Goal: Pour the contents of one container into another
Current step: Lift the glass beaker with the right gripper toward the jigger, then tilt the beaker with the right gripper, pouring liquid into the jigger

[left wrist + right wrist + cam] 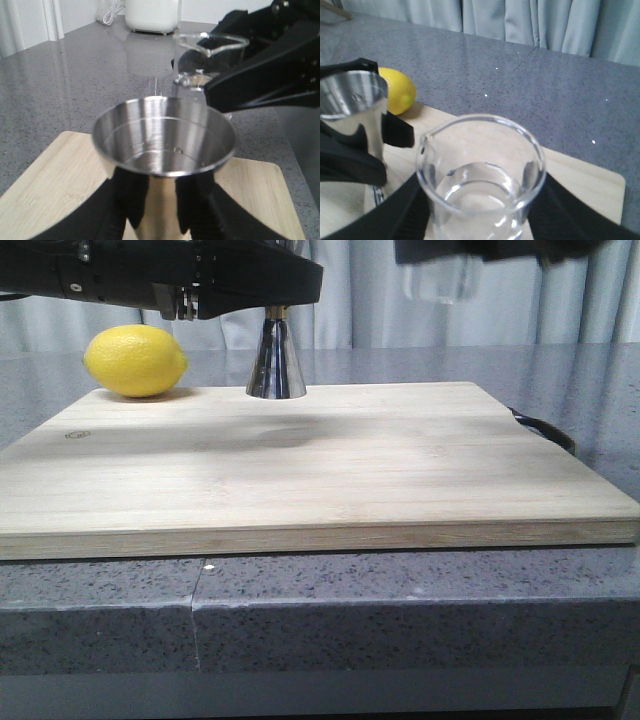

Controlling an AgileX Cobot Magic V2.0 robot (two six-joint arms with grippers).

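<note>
- Sitting on the far left corner of the wooden board (320, 470) is a yellow lemon (135, 360), near the metal cup (276, 365).
- A grey stone counter (400, 610) lies under the board, with curtains (530, 20) behind it.
- The left gripper (160, 200) is closed around the metal cup, which is held up in the air above the board.
- The right gripper (480, 210) is closed around the glass cup (481, 175) and holds it up in the air beside the metal cup, a little higher than its rim.
</note>
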